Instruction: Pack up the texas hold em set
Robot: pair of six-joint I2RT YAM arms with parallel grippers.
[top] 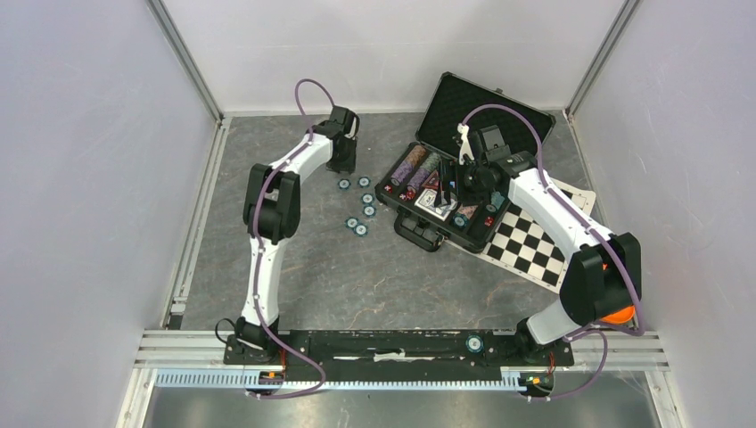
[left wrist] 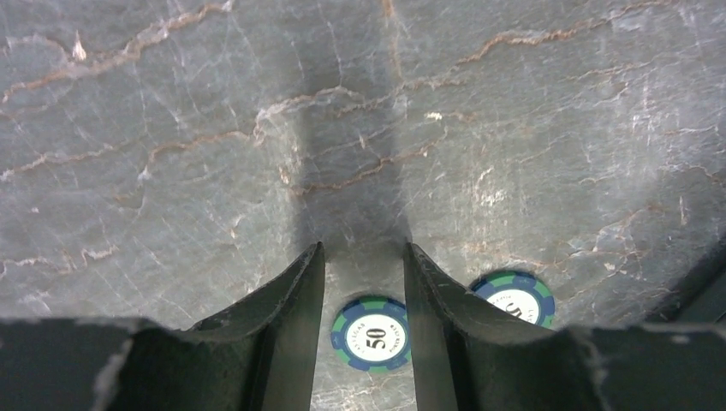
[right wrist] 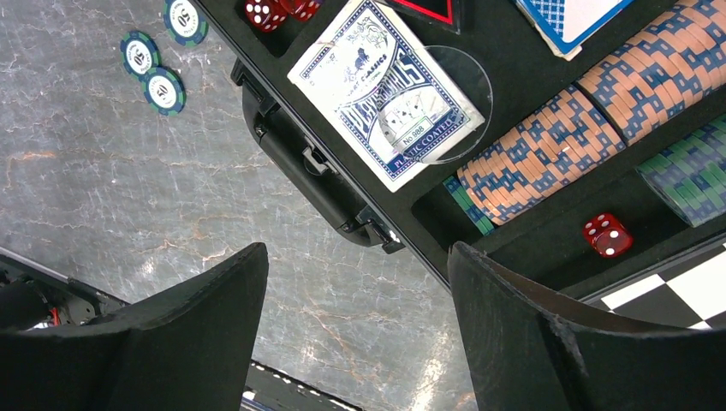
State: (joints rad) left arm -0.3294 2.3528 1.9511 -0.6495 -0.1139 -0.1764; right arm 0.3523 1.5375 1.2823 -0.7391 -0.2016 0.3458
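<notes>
The black case (top: 486, 107) lies open at the back right, its tray holding rows of chips, card decks and red dice. Several teal chips (top: 361, 207) lie loose on the table left of it. My left gripper (left wrist: 364, 250) is open and low over the table, and a teal "50" chip (left wrist: 371, 334) lies flat between its fingers, untouched. A second teal chip (left wrist: 514, 295) lies just right of them. My right gripper (right wrist: 355, 253) hangs open and empty over the case's front edge. Beyond it are a blue card deck (right wrist: 385, 94), orange-and-blue chips (right wrist: 591, 120) and a red die (right wrist: 608, 234).
A black-and-white checkered mat (top: 530, 245) lies under the case's right side. An orange toy (top: 617, 314) sits behind the right arm's base. One teal chip (top: 474, 342) rests on the front rail between the bases. White walls enclose the table.
</notes>
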